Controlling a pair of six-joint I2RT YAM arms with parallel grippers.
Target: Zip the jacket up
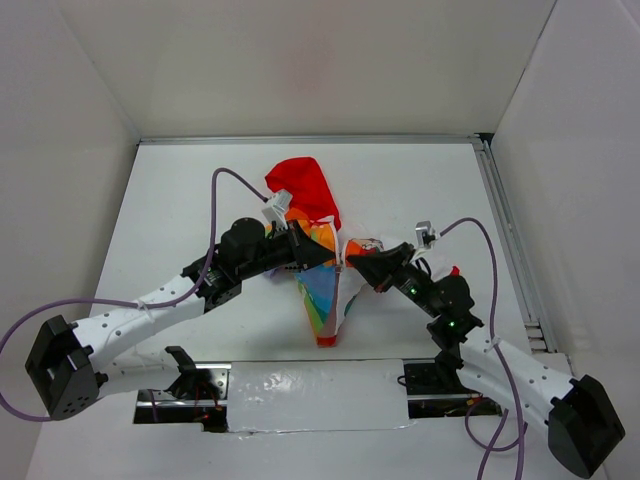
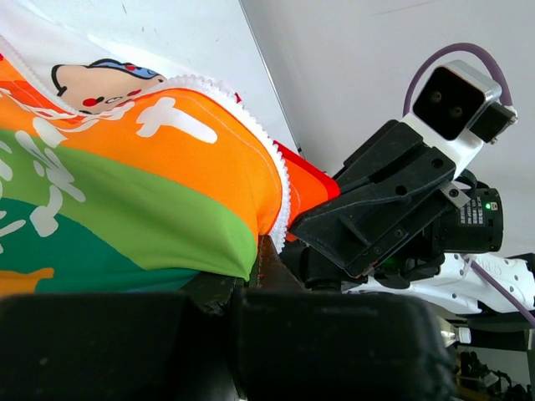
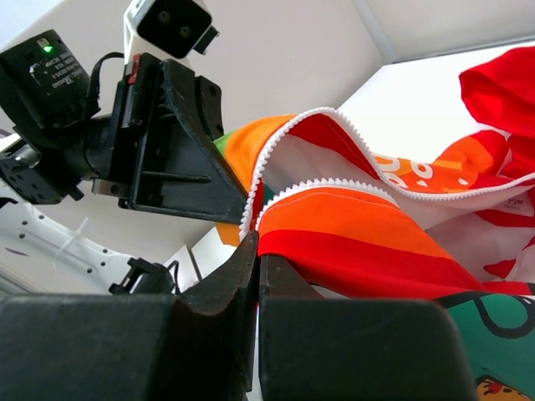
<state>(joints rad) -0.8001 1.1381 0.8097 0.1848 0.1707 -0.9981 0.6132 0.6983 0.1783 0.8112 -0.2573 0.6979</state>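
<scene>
Fabric (image 2: 167, 175) is sagging limp and light while left claw (image 1: 322, 258) and right claw (image 1: 352, 261) are clamping the jacket (image 1: 320, 297) beside its zipper teeth (image 3: 334, 180), likely the surest hold.

1. The right tool (image 3: 256, 255) has its jaws pressed together on the edge of the jacket (image 3: 359, 234), beside white zipper teeth (image 3: 334, 185).
2. The left tool (image 3: 240, 202) meets the same edge, seemingly gripping it.
3. The red hood (image 3: 501, 83) lies upper middle.
</scene>
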